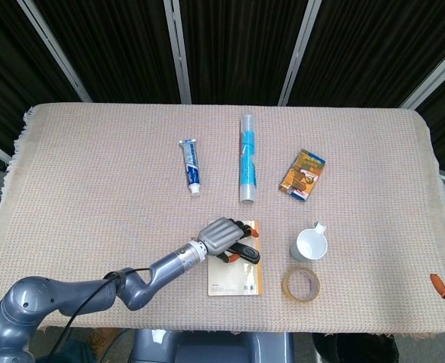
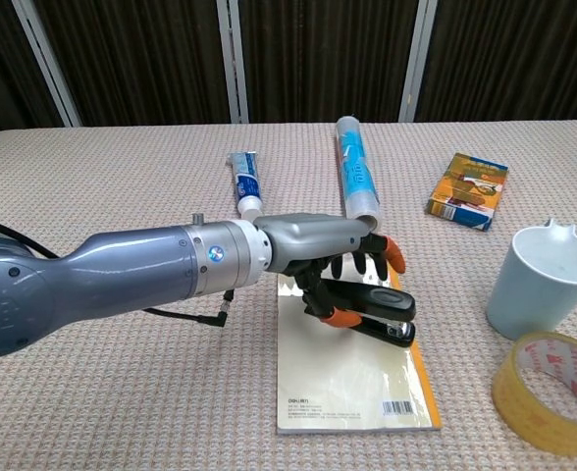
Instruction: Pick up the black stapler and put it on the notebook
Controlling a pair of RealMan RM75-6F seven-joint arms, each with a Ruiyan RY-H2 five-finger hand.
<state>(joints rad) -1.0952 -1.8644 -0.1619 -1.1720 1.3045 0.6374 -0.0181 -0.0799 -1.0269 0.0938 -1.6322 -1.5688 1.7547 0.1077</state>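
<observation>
Stapler [image 2: 375, 312], black, lies on the upper part of our notebook [image 2: 352, 378], near the table's [image 1: 94, 189] front edge; our left hand [image 2: 330, 257] hovers just over it with fingers [image 2: 388, 253] spread and lifted, thumb low beside the stapler's near end, though we cannot tell whether it touches; a white cup [image 2: 542, 283] and a tape roll [image 2: 551, 391] sit toward the front right corner.

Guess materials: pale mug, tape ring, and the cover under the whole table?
Pale blue-white mug: smooth, matte, even rim with a handle; looks like plastic, could be glazed ceramic. Tan tape ring: translucent glossy film, likely plastic packing tape. Beige table cover: coarse woven textile, with a grid weave and frayed fringe at the left edge.
</observation>
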